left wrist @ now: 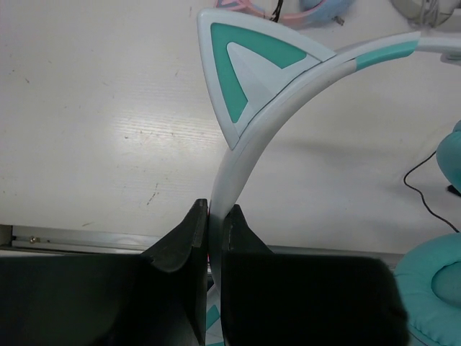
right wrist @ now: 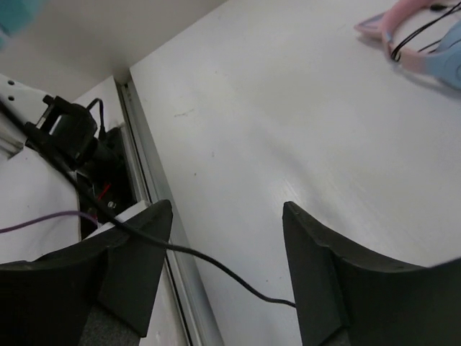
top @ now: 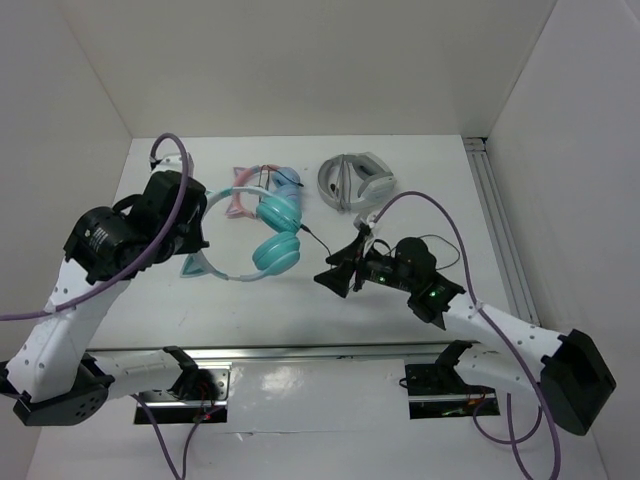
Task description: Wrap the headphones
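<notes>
The headphones [top: 272, 240] are teal over-ear ones with a pale white-teal headband [left wrist: 241, 158] marked by teal stripes. A white cat ear [left wrist: 248, 65] with a teal triangular inset stands up from the band. Two round teal ear cups [top: 277, 252] sit one behind the other, the farther cup just beside the pink-and-blue cat-ear headphones [top: 262, 180] and on their near side. The headband arcs away to the left of those headphones. The left gripper [left wrist: 215, 216] is clamped tight on the band below the cat ear. A thin black cable [left wrist: 421, 194] trails loosely from the cups, to the right of the pink-and-blue pair.
</notes>
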Robot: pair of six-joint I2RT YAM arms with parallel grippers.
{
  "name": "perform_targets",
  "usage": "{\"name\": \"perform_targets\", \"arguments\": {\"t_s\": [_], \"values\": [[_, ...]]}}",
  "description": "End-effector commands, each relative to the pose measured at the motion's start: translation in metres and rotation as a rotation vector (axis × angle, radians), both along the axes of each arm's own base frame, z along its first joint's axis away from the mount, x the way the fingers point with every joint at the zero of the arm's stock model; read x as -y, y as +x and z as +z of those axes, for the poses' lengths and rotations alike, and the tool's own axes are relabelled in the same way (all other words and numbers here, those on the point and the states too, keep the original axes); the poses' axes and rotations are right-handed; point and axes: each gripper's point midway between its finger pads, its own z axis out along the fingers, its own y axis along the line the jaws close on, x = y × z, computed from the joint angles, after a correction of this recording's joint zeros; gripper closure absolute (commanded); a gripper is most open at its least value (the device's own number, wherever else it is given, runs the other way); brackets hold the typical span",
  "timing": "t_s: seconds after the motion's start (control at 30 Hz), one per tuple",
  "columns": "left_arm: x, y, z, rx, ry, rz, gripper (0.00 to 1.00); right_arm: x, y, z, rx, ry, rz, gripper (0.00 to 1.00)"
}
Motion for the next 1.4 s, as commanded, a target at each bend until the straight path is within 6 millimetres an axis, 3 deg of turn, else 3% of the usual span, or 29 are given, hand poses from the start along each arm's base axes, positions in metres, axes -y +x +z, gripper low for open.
{"name": "perform_targets", "arguments": {"t_s": [0.0,0.07,0.17,0.37,0.47,0.5,0.63,0.73,0.83,1.03,1.07,1.1,1.23,1.3,1.37], "values": [[0.007,0.011,0.039,0.136,-0.104,0.005,1.0,-0.015,-0.002,0.001,0.068,0.021,0.043,0.31],[0.006,0.009,0.045,0.149,-0.122,0.012,1.0,-0.02,-0.004,-0.02,0.042,-0.013,0.06,0.38],[-0.003,0.007,0.061,0.186,-0.132,0.048,1.0,-0.023,-0.007,-0.037,0.026,-0.031,0.059,0.38],[-0.028,0.007,0.092,0.277,-0.135,0.11,1.0,-0.017,-0.008,-0.058,0.004,-0.058,0.025,0.39],[-0.038,0.013,0.094,0.28,-0.107,0.148,1.0,-0.009,-0.011,-0.068,0.002,-0.068,-0.004,0.43],[-0.043,0.013,0.094,0.281,-0.104,0.173,1.0,-0.006,-0.01,-0.073,-0.005,-0.077,-0.022,0.51],[-0.051,0.02,0.081,0.247,-0.063,0.223,1.0,0.002,-0.004,-0.067,-0.007,-0.078,-0.085,0.84],[-0.062,0.023,0.07,0.228,-0.038,0.299,1.0,0.008,-0.001,-0.059,-0.007,-0.093,-0.143,1.0],[-0.073,0.024,0.064,0.226,-0.023,0.374,1.0,0.011,0.001,-0.054,-0.002,-0.106,-0.193,1.0],[-0.089,0.046,0.037,0.176,0.074,0.525,1.0,-0.006,-0.026,-0.045,-0.002,-0.256,-0.226,1.0],[-0.091,0.048,0.032,0.156,0.1,0.531,1.0,-0.003,-0.031,-0.059,-0.019,-0.345,-0.233,1.0],[-0.095,0.056,0.022,0.124,0.125,0.564,1.0,-0.008,-0.034,-0.046,-0.006,-0.352,-0.238,1.0],[-0.097,0.075,0.008,0.082,0.212,0.598,1.0,-0.005,-0.065,-0.031,0.061,-0.464,-0.323,1.0],[-0.089,0.082,-0.004,0.064,0.254,0.576,1.0,0.0,-0.077,-0.016,0.093,-0.511,-0.348,1.0],[-0.066,0.09,-0.023,0.029,0.331,0.451,1.0,0.003,-0.093,0.002,0.145,-0.511,-0.38,1.0]]}}
